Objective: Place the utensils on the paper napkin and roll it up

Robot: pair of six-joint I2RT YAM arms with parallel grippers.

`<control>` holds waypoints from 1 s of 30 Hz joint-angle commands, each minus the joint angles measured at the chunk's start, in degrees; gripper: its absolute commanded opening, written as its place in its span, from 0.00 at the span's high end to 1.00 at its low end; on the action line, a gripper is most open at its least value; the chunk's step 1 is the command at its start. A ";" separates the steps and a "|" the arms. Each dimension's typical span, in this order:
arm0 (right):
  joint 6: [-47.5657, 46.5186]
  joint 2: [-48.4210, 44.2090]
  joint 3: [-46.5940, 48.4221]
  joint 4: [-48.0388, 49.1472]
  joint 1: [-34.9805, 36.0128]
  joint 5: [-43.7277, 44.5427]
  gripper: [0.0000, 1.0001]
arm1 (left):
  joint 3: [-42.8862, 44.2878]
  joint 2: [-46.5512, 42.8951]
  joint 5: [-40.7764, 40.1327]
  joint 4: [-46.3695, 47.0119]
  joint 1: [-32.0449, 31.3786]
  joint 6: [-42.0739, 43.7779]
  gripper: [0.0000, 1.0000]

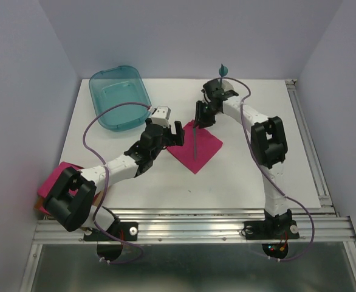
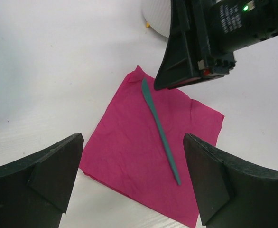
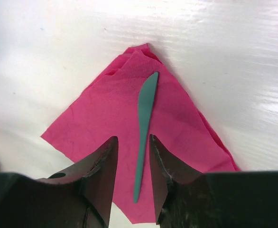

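Note:
The magenta paper napkin lies flat mid-table, one corner pointing away. One dark-teal knife lies on it, loose; it also shows in the left wrist view and the right wrist view. My right gripper hovers over the napkin's far corner, jaws a little apart and empty, with the knife's handle showing between them. My left gripper is wide open and empty, at the napkin's left edge. Another teal utensil stands upright behind the right arm.
A teal plastic tray sits at the back left. A thicker pile of pink napkins lies at the left edge beside the left arm. A white cup stands beyond the napkin, next to the right gripper.

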 commanded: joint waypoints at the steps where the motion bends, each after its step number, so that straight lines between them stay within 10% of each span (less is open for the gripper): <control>1: -1.02 -9.44 4.31 4.18 -0.56 7.73 0.62 | 2.56 -0.58 -0.22 1.42 -0.24 0.69 0.02; 30: -10.25 -1.20 17.31 21.85 -8.04 28.92 0.62 | 2.91 -0.22 -0.22 1.24 -0.24 0.96 0.02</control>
